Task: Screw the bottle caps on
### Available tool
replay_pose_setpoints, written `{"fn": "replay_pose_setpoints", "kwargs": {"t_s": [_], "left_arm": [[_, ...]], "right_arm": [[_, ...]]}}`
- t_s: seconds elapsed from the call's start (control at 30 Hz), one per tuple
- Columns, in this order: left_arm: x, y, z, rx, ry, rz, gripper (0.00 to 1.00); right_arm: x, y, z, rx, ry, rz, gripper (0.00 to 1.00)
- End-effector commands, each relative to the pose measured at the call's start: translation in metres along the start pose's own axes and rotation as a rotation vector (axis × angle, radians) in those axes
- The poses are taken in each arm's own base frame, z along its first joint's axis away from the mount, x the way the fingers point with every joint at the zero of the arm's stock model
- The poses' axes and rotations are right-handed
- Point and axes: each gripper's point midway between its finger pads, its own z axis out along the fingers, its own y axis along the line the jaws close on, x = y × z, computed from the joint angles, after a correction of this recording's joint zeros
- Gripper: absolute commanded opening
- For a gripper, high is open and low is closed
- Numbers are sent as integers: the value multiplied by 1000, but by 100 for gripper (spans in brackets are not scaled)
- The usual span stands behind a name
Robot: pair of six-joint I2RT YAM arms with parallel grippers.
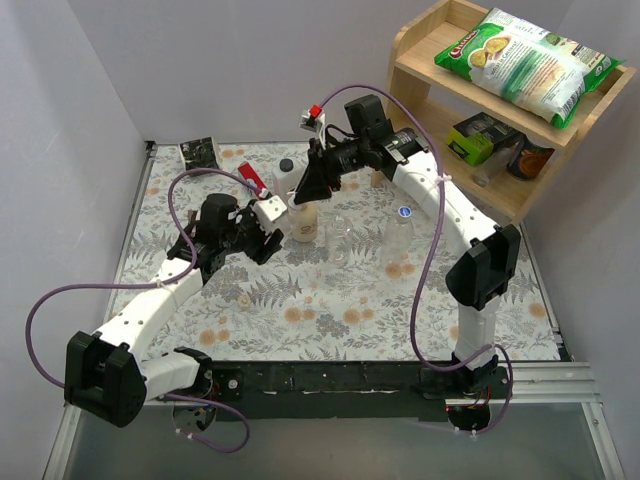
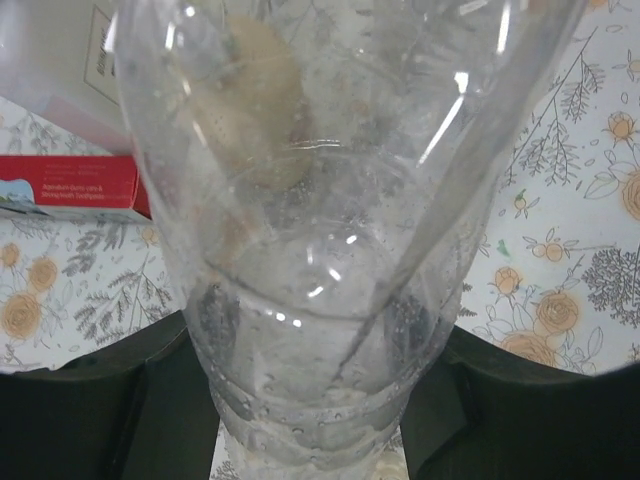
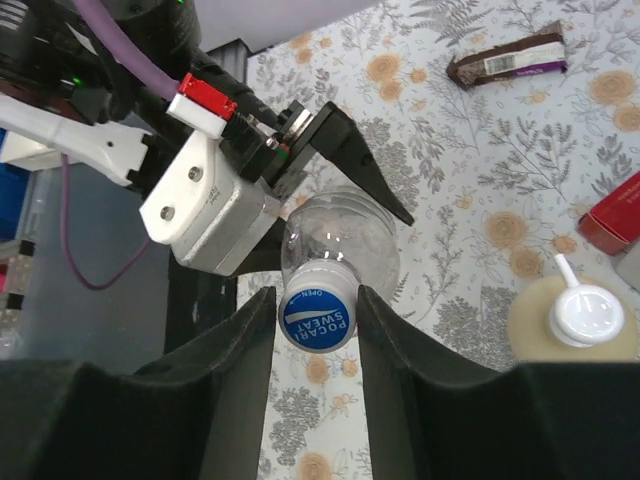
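A clear bottle [image 2: 320,250] fills the left wrist view, and my left gripper [image 2: 320,400] is shut on its lower body, a black finger pressing each side. From above, the right wrist view shows this bottle [image 3: 345,235] with a blue cap [image 3: 315,318] sitting on its neck. My right gripper [image 3: 315,300] is opening around that cap, a finger on either side of it. In the top view the two grippers [image 1: 285,207] [image 1: 305,192] meet at the table's far middle. Two more clear bottles [image 1: 338,235] [image 1: 400,230] stand to the right, one with a blue cap [image 1: 404,212]. A pale cap [image 1: 244,300] lies on the cloth.
A beige pump soap bottle [image 3: 575,320] stands close beside the held bottle. Behind it are a red box [image 1: 255,180], a white bottle with a black lid [image 1: 287,170] and a dark packet [image 1: 200,152]. A wooden shelf [image 1: 500,190] with packets stands at the far right.
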Motion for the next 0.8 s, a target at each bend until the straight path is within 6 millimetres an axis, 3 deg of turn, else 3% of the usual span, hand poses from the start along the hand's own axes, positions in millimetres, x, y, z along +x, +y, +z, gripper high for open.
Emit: {"fn": "replay_pose_setpoints", "kwargs": {"t_s": [0.0,0.03,0.07,0.1,0.13,0.2,0.23,0.3,0.33,0.37,0.5,0.77], "left_arm": [[-37,4,-13,-48,-141,25,0],[-33,-11,-15,22,-142,18,0],[-30,-20,-17,63,-147,13,0],[-31,-25,-21,97,-159,15,0],[-30,-36,-26,151,-165,6,0],[-41,-55,-33,262,-210,-15,0],[-45,-59,-34,290,-220,-28,0],[-58,-70,-39,368,-258,-40,0],[-61,-71,-39,384,-267,-45,0],[-63,-72,-38,398,-269,-53,0],[-69,-71,-38,408,-275,-59,0],[-79,-68,-40,406,-289,-64,0]], "right_arm": [[-27,36,-22,-116,-82,-24,70],[-49,40,-46,-98,-167,-160,73],[-53,49,-57,-129,-200,-228,75],[-29,39,-56,-126,-199,-197,80],[-55,57,-77,-102,-294,-377,82],[-52,67,-82,-104,-341,-456,87],[-43,73,-81,-117,-348,-430,88],[-47,80,-79,-155,-373,-475,88],[-42,74,-74,-173,-368,-442,88],[-48,83,-75,-207,-387,-444,88],[-49,95,-61,-289,-365,-485,86],[-44,98,-47,-350,-334,-454,81]]}}
